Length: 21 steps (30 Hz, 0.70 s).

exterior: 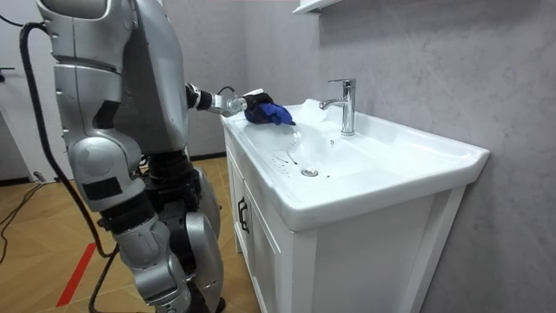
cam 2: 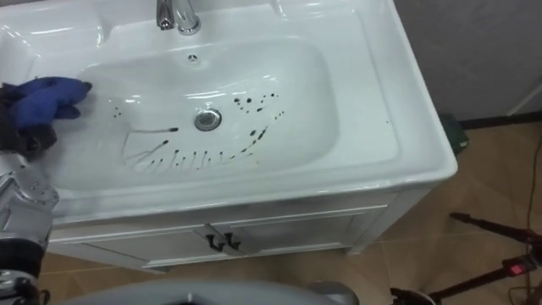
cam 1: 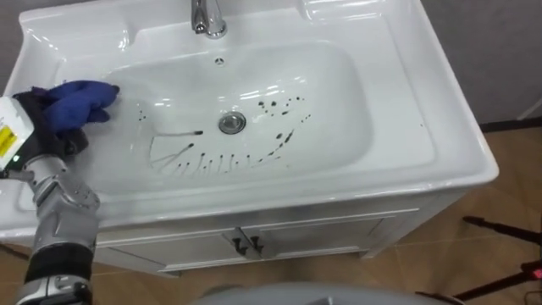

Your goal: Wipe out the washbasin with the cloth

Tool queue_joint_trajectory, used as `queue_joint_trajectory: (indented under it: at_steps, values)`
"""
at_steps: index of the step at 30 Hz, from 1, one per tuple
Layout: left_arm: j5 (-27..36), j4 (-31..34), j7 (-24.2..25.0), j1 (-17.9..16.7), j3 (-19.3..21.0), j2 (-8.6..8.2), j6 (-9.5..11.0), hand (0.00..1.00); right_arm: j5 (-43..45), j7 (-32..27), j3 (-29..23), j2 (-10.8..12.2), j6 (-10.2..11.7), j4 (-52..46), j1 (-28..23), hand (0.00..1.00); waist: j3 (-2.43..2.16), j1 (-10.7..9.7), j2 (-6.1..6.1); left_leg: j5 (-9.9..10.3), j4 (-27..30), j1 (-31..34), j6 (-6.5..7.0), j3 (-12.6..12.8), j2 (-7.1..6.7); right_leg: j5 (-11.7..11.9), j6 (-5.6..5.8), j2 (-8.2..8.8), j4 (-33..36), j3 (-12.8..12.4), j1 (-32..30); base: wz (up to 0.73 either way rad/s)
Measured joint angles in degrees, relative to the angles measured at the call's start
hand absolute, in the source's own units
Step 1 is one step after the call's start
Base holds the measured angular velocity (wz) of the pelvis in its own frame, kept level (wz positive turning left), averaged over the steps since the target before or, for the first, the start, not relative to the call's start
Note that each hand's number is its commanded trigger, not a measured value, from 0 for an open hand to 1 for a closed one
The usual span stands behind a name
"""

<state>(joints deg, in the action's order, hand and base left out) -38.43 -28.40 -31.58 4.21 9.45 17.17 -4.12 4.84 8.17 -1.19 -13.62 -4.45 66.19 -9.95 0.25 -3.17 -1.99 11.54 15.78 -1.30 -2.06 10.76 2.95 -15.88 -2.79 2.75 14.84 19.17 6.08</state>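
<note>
Though half hidden by cloth (cam 1: 83,100), left robot hand (cam 1: 35,108) at basin (cam 1: 343,110)

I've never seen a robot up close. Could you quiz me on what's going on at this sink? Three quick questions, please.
1. Pick one: what is the robot's left hand holding?
A. a sponge
B. a blue cloth
C. a brush

2. True or false: the cloth already lies on top of the dark marks in the basin.

3. Fill the gap: the dark marks lie around the ____ at the basin's bottom.

Key:
1. B
2. False. The cloth is at the basin's left edge, apart from the marks.
3. drain
</note>
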Motion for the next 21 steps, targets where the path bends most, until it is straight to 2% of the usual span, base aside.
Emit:
queue_joint_trajectory:
  at_steps: [3, 6, 9, 13, 21]
  values:
    - [0.01, 0.61, -0.03, 0.04, -1.72, -0.07, 1.66, 1.0, -0.04, -0.07, 0.0, 0.05, 0.88, 0.15, 0.48, 0.0, -0.01, -1.55, -0.35, 0.0, -0.15, -0.44, 0.0, 0.13, -0.04, 0.01, 0.01, 0.07, 0.1, -0.08, 0.33, -0.05]
    - [0.0, 0.73, -0.03, 0.14, -3.0, -0.4, 2.46, 1.0, -0.05, -0.09, -0.03, 0.04, 1.21, 0.2, 0.26, 0.0, 0.0, -2.31, -0.32, 0.0, -0.13, -0.42, 0.0, 0.26, 0.04, 0.01, 0.0, 0.02, 0.15, -0.16, 0.16, -0.03]
    - [0.01, 0.74, -0.03, 0.14, -3.09, -0.97, 2.78, 1.0, -0.07, 0.08, -0.01, 0.07, 1.16, 0.2, -0.17, 0.0, 0.05, -2.48, -0.25, 0.0, -0.14, -0.33, 0.0, 0.71, 0.17, 0.01, 0.0, 0.03, 0.56, -0.59, -0.38, -0.07]
    - [-0.16, 0.86, -0.03, 0.12, -3.27, -0.97, 2.92, 1.0, -0.06, 0.25, -0.02, 0.1, 1.17, 0.2, -0.23, 0.0, 0.06, -2.53, -0.22, 0.01, -0.15, -0.4, 0.02, 1.49, 0.18, 0.01, 0.01, 0.09, 0.84, -1.48, -1.15, -0.1]
    - [-2.31, 2.02, -0.01, -0.98, -4.89, -0.97, 3.39, 1.0, -0.07, 0.61, 0.01, 0.33, 1.06, 1.52, 0.59, 0.0, 0.05, -2.44, 0.53, 0.01, -0.18, -0.58, 0.03, 1.45, 0.12, 0.0, 0.02, 0.1, 0.69, -1.63, -1.13, -0.01]
